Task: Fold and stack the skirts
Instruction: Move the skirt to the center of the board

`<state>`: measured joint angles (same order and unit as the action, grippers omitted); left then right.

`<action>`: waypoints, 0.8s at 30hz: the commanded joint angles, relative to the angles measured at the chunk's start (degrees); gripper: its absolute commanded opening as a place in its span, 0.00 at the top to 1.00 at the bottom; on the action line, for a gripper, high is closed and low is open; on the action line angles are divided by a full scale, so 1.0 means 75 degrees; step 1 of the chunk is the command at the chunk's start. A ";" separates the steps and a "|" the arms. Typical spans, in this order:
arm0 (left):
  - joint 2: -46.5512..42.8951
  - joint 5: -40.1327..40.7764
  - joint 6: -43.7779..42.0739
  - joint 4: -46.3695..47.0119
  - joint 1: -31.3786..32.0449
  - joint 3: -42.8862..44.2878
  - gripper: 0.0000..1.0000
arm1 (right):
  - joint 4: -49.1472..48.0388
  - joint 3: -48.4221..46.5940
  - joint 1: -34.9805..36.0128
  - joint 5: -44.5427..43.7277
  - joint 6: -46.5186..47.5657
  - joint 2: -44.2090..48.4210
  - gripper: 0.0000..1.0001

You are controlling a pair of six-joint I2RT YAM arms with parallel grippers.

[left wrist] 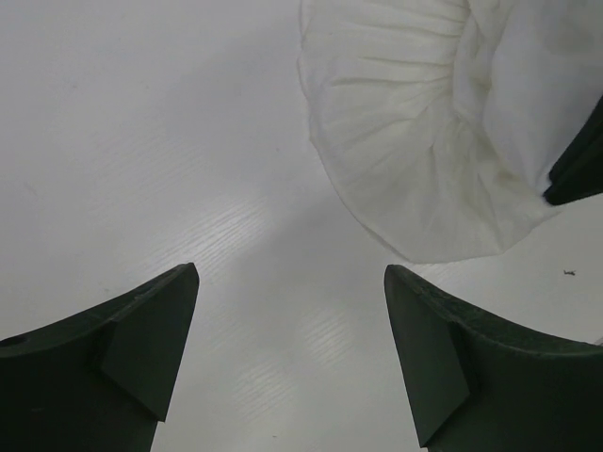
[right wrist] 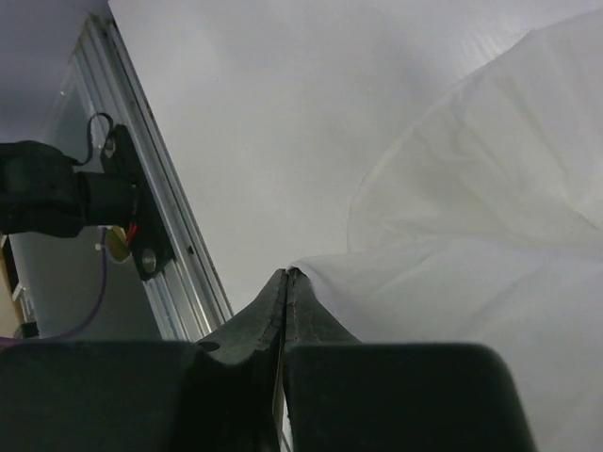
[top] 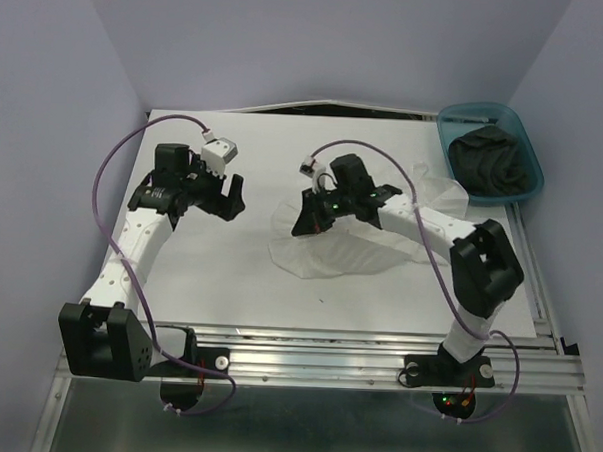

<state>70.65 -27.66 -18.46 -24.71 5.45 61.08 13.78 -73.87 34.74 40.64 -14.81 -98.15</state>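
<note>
I read the right gripper (top: 307,224) as clenched on the left edge of the white skirt (top: 330,255). In its wrist view the fingertips (right wrist: 266,315) are pressed flat together, and the thin hem runs straight out of the pinch toward the right, raised above a second layer of cloth. The white skirt lies near the middle of the table (top: 209,272), spread in a rough fan. Its near hem stops well short of the near edge, leaving a band of bare surface between the cloth and the metal rail (top: 326,352) along that edge. The left gripper (top: 226,198) is released. Its two fingers (left wrist: 122,358) stand wide apart with nothing between them, above bare table just to the left of the skirt's ruffled border. The cloth does not reach the gap between them. The surface from this gripper out to the left edge, and forward to the near left corner, is open for travel. The dark skirt (top: 495,159) sits bunched inside the teal bin (top: 451,127) at the far right corner, close beside the right end of the white skirt. The right arm's forearm crosses over the right portion of the white skirt.
</note>
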 commanded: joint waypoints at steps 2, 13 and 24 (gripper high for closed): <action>-0.0139 -0.0926 0.0468 0.0119 -0.0666 0.0446 0.09 | -0.0771 -0.0848 0.0699 -0.0648 -0.0123 -0.1383 0.99; -0.0151 -0.1984 0.0598 0.0400 -0.1513 -0.0034 0.09 | 0.0049 -0.1824 0.0876 -0.0754 0.0216 -0.1483 0.63; 0.0270 0.0288 -0.0350 0.0646 0.1544 0.0562 0.11 | 0.0810 0.1503 -0.2532 -0.1319 0.0099 0.1871 0.38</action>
<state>71.35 -31.90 -17.63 -22.39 11.75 61.71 16.43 -70.17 25.52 31.75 -13.74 -85.54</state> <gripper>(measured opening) 0.891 0.656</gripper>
